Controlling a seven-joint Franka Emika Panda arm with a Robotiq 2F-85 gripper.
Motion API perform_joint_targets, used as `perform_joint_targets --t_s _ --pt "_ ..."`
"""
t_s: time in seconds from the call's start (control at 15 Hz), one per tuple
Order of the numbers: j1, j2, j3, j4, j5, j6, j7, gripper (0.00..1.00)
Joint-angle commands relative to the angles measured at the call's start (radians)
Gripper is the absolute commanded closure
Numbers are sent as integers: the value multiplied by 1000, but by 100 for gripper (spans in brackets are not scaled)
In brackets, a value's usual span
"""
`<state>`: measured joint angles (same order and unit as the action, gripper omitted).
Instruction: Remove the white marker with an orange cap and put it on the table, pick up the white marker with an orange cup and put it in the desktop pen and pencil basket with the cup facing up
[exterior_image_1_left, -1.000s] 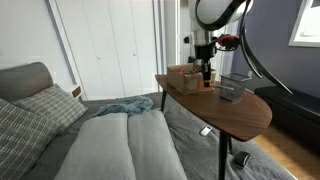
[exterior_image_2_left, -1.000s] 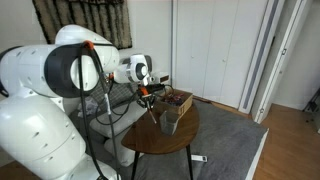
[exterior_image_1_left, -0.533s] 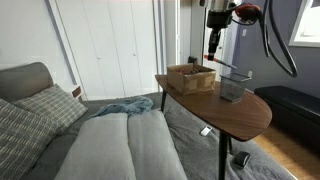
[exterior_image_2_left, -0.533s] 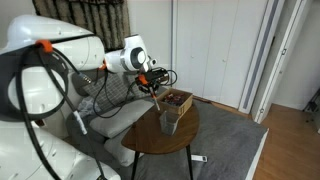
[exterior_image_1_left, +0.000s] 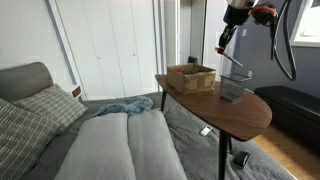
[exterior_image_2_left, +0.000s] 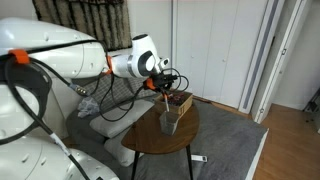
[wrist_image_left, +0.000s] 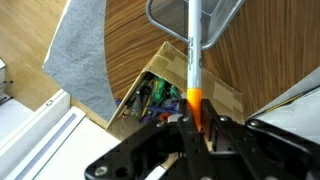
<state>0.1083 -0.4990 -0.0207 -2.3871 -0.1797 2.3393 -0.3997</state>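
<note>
My gripper (wrist_image_left: 197, 128) is shut on the orange cap end of the white marker (wrist_image_left: 194, 45). The marker's white body points down toward the dark wire-mesh pen basket (wrist_image_left: 160, 12). In both exterior views the gripper (exterior_image_1_left: 224, 40) (exterior_image_2_left: 163, 86) hangs above the table (exterior_image_1_left: 235, 112) (exterior_image_2_left: 150, 142), between the brown box and the basket (exterior_image_1_left: 232, 87) (exterior_image_2_left: 170, 121). The marker (exterior_image_1_left: 221, 48) (exterior_image_2_left: 166, 101) hangs tilted from the jaws, clear of the tabletop and above the basket's rim.
A low brown box (exterior_image_1_left: 190, 77) (exterior_image_2_left: 179, 100) (wrist_image_left: 150, 95) with several coloured items stands beside the basket. A bed with a grey blanket (exterior_image_1_left: 115, 108) lies below the table's edge. The robot's cables (exterior_image_1_left: 285, 45) hang nearby.
The gripper has risen from beside the brown box and moved over toward the mesh basket, carrying the marker with it.
</note>
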Motion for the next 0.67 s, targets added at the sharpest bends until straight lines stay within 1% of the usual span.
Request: perform_joint_targets --t_s 0.0,0.27,0.6 --pt "-7 -16 -30 -74 31 103 27 96" --pt "0 -14 -65 -131 55 182 10 96" --pt "15 13 -87 -180 91 299 -4 96"
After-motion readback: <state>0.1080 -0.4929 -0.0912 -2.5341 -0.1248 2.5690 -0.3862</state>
